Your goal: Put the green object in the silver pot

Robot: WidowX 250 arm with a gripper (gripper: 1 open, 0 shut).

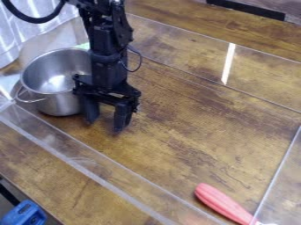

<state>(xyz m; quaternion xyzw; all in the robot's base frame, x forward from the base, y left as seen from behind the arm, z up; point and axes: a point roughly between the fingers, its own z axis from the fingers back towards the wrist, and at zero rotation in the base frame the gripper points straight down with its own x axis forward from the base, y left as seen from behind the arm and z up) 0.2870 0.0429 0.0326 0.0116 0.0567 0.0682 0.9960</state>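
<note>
The silver pot (49, 81) stands at the left of the wooden table, shiny and round, with a thin loop handle on its near-left side. My gripper (105, 118) points down just to the right of the pot, its black fingers (121, 119) apart with nothing seen between them, tips near the table. A small pale green patch (83, 46) shows behind the arm above the pot's far rim. It looks like the green object, mostly hidden by the arm.
A long red-orange object (223, 203) lies at the front right. Clear plastic walls (106, 171) fence the wooden table on the front, right and back. A blue thing (17, 215) sits outside the front-left corner.
</note>
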